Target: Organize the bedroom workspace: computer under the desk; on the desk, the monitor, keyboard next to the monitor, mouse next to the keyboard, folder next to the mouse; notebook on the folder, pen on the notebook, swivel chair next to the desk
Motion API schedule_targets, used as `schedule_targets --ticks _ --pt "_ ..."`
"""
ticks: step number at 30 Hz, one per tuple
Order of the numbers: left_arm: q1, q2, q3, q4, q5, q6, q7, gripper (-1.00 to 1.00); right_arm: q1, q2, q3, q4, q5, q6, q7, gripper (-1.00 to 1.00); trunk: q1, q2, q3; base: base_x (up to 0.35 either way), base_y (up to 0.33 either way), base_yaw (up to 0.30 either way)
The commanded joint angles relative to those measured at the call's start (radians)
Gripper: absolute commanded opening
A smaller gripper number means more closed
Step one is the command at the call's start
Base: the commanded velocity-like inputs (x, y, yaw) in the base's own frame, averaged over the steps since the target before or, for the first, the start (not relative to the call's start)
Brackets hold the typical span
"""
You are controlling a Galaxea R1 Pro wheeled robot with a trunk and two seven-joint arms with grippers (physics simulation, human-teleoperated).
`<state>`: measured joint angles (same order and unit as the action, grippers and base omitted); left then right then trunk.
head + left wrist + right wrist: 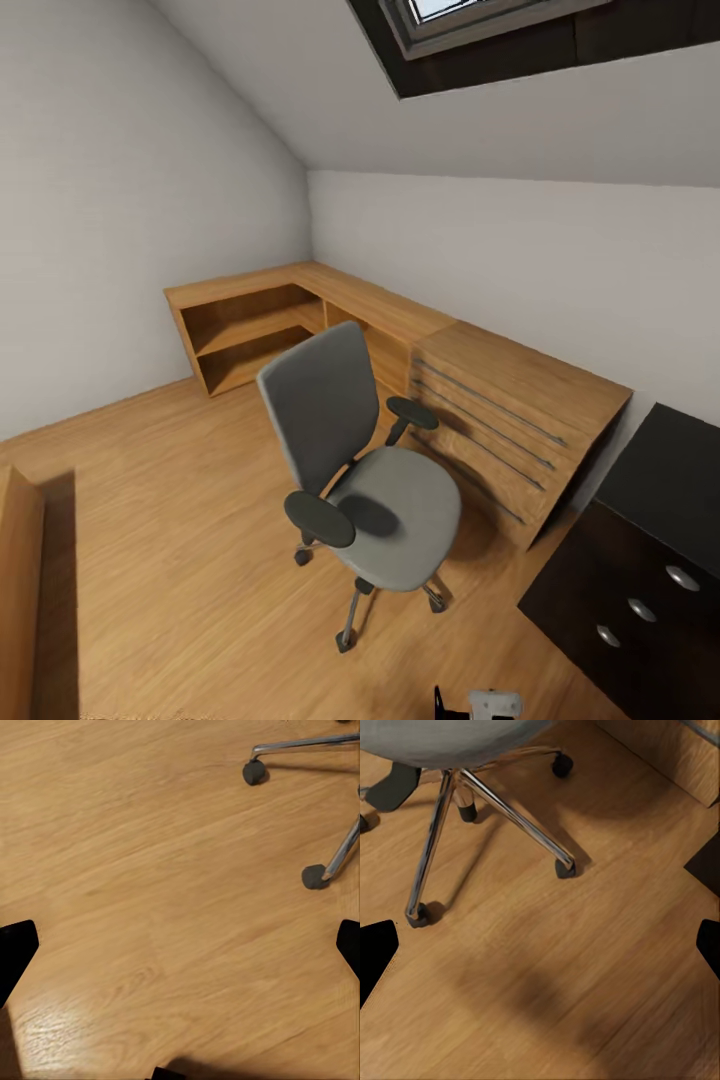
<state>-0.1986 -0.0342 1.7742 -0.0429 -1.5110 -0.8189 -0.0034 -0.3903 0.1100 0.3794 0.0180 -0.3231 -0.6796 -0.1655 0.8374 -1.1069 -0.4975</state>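
Grey padded swivel chair (365, 470), chrome-based on casters: rolls easily, push at backrest; left claw (180, 945) and right claw (540, 945) apart, empty.

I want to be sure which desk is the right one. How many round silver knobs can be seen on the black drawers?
3 knobs, in a row on the black desk drawer fronts at lower right of the head view. More may lie beyond the frame.

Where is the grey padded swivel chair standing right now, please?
In the head view the grey padded swivel chair stands mid-floor, just left of the light wooden drawer cabinet, with the black desk further right.
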Motion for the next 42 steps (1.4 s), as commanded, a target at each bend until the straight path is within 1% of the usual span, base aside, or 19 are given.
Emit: schedule_targets --ticks 1,22,25,27,30,32,36,42 --pt "-0.001 -0.001 0.008 -0.003 -0.011 -0.003 -0.001 1.00 -0.001 0.000 0.009 0.002 -0.003 -0.004 -0.006 1.00 0.000 -0.001 0.000 0.000 0.000 0.206" --pt "-0.001 -0.002 0.007 -0.003 -0.010 -0.002 0.000 1.00 0.007 -0.001 0.009 0.002 0.001 -0.012 -0.006 1.00 0.000 -0.001 0.021 0.000 0.000 0.232" --pt "-0.001 -0.004 0.007 -0.003 -0.011 -0.002 -0.001 1.00 0.008 -0.001 0.009 0.002 0.023 -0.012 -0.005 1.00 0.000 -0.001 0.022 0.000 0.000 0.263" --pt "-0.001 -0.004 0.007 -0.003 -0.011 -0.002 0.000 1.00 0.010 -0.001 0.009 0.002 0.052 -0.012 -0.005 1.00 0.000 -0.001 0.022 0.000 0.000 0.272" --pt "-0.001 -0.004 0.007 -0.003 -0.011 -0.002 0.001 1.00 0.014 -0.001 0.009 0.002 0.120 -0.012 -0.007 1.00 0.000 -0.001 0.021 0.000 0.000 0.273" --pt "-0.001 -0.004 0.007 -0.003 -0.011 -0.002 0.001 1.00 0.015 -0.001 0.009 0.002 0.138 -0.011 -0.008 1.00 0.000 -0.001 0.021 0.000 0.000 0.225" --pt "-0.001 -0.004 0.007 -0.003 -0.011 -0.002 0.002 1.00 0.016 -0.002 0.008 0.002 0.151 -0.010 -0.007 1.00 0.000 -0.001 0.020 0.000 0.000 0.095" --pt "-0.001 -0.003 0.007 -0.003 -0.010 -0.002 0.006 1.00 0.016 -0.001 0.008 0.002 0.153 -0.010 -0.008 1.00 0.000 -0.001 0.019 0.000 0.000 0.123"
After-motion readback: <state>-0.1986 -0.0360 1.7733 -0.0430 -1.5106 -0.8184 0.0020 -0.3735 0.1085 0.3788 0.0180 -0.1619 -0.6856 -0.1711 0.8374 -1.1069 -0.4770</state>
